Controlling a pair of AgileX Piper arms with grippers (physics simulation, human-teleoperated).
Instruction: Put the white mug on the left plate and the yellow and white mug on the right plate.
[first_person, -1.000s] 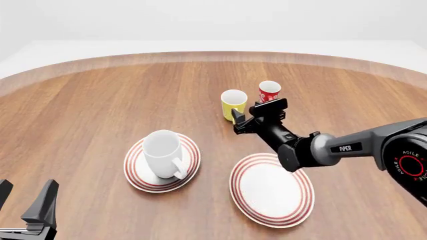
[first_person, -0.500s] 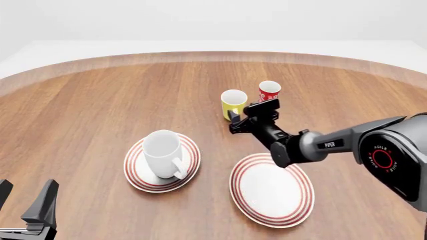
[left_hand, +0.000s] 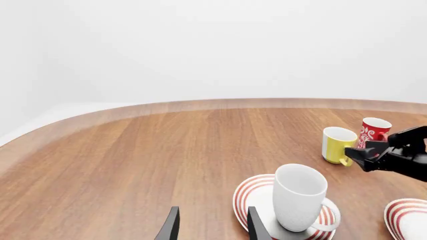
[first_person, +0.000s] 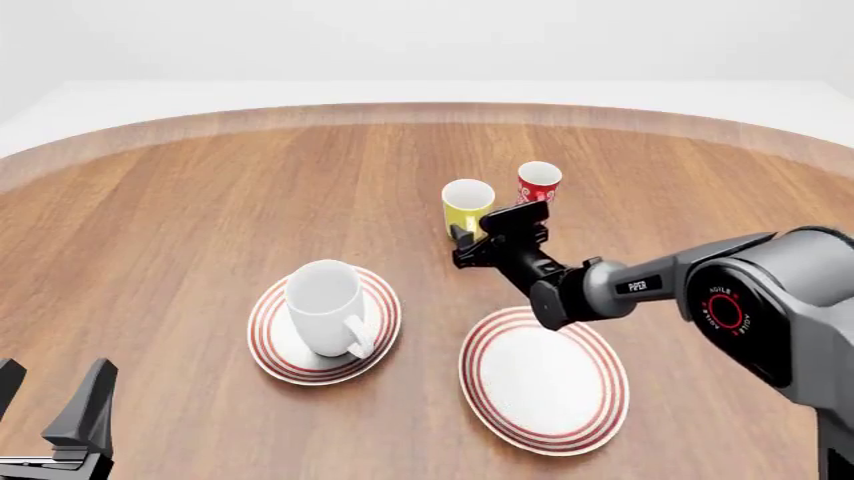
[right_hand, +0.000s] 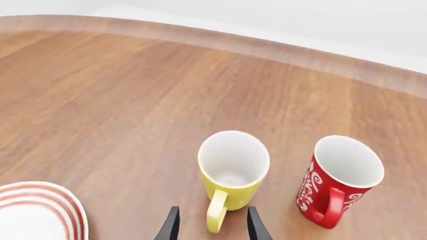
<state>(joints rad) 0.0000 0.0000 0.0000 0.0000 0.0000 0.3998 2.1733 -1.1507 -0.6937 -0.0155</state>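
The right claw (right_hand: 209, 225), fingers parted, straddles the handle of the yellow and white mug (right_hand: 232, 172); the left claw (left_hand: 209, 227) hangs open.

Simulated tabletop: bare wooden table (first_person: 200, 220), blank white backdrop.

White mug (first_person: 324, 305) upright on left plate (first_person: 274, 355). Right plate (first_person: 543, 380) bare. Right end effector (first_person: 474, 240) just beside yellow and white mug (first_person: 466, 205); red mug (first_person: 538, 182) adjacent.
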